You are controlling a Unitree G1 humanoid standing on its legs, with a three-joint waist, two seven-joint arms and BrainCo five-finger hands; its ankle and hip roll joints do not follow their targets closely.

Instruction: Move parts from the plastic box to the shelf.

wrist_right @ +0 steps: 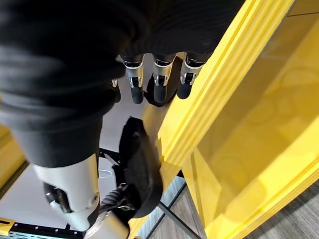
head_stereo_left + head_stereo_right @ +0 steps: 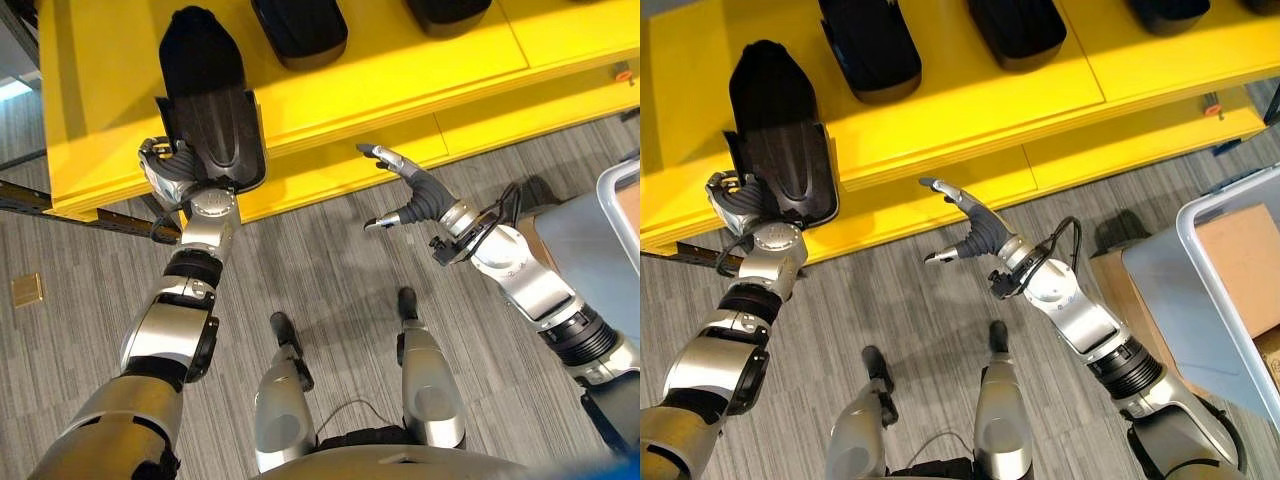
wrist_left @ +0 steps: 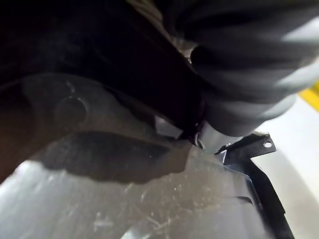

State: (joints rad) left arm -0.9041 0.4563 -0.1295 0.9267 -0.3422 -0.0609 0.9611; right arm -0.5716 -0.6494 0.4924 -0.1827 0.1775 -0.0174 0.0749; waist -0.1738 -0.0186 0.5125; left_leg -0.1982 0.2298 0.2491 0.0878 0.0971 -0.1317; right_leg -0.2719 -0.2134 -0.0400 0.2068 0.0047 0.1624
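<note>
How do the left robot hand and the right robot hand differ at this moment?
The left robot hand is curled round the black part at the yellow shelf's edge; the right robot hand holds nothing. The left's fingers are bent against the part, the right's spread open. The left is at the shelf, the right hovers before it over the floor. Both reach toward the shelf.

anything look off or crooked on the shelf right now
One black part hangs over the front edge of the yellow shelf, held by the left hand, while the other black parts lie fully on the shelf further back. The right hand is open in front of the shelf.
</note>
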